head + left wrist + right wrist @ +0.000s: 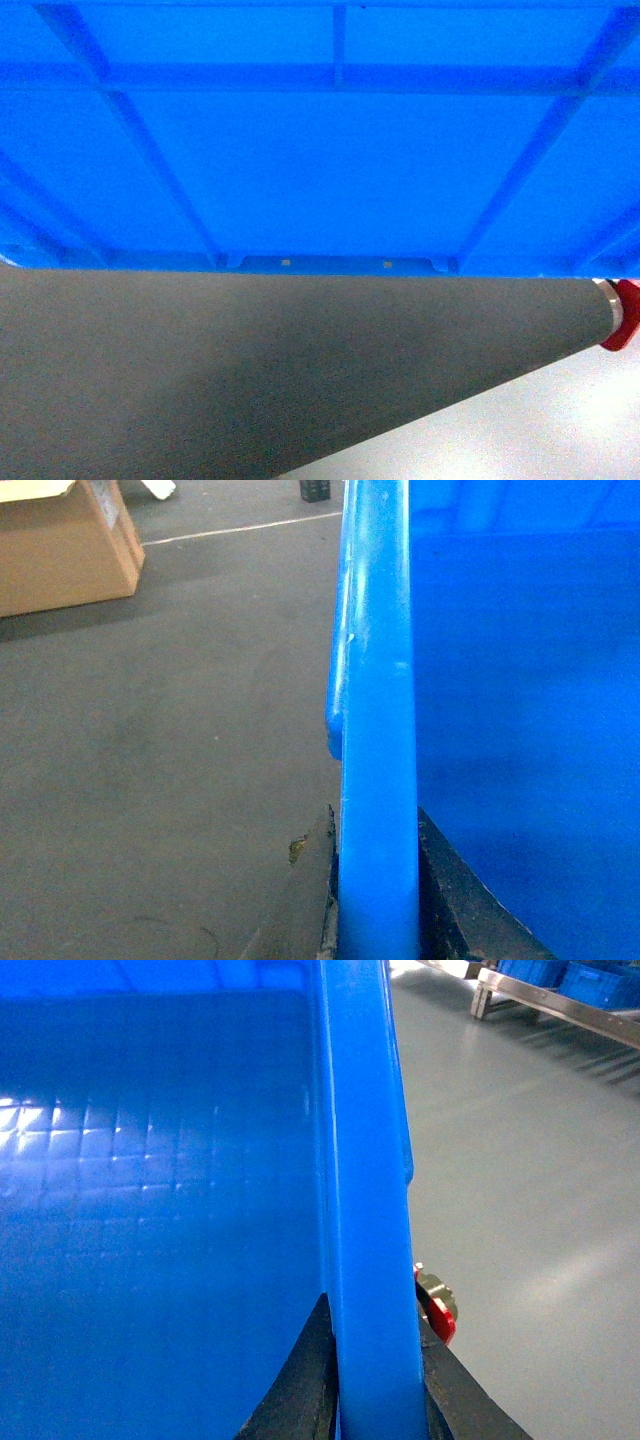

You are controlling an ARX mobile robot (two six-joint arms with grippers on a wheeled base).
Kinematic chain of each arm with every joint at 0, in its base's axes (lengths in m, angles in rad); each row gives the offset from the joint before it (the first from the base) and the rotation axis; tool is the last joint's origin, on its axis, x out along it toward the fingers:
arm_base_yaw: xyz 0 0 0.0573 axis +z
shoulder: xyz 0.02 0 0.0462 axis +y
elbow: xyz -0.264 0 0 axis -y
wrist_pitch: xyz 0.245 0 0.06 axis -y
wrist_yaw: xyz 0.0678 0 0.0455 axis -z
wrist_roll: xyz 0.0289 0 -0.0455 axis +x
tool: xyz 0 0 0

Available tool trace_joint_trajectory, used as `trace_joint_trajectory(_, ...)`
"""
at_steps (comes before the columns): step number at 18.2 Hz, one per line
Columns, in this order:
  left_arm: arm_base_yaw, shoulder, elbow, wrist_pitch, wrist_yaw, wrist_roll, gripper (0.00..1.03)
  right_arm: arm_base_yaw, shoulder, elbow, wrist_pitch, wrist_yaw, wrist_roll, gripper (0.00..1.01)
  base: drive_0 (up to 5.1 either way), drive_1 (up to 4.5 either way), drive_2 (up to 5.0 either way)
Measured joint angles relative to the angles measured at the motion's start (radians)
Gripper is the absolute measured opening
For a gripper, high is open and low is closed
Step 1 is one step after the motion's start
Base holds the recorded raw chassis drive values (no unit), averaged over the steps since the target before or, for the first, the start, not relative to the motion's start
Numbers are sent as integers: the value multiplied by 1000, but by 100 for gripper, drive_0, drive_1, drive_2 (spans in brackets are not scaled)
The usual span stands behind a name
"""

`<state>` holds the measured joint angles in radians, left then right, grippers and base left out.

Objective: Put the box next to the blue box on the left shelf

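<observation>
Carrying the box (330, 180) off the floor, I have the left claw (375, 900) and right claw (375, 1380) clamped on opposite rims so it stays level.

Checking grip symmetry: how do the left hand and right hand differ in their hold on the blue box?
1. The left hand's outer finger looks chipped near its tip; the right hand's outer finger looks clean.
2. A red-and-silver part shows just beside the right hand; nothing like it shows beside the left hand.
Shared: each hand clamps the box by its thick rim, one dark finger inside the wall, one outside.
</observation>
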<state>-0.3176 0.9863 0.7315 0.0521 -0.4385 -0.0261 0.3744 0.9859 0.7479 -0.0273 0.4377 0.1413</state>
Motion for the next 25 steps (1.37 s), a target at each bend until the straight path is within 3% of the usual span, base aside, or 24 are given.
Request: trace_joint_trajectory(25,0,0,0,0,-1,0,12,0,0,0,1,0,-1,10,-162,-162,-162)
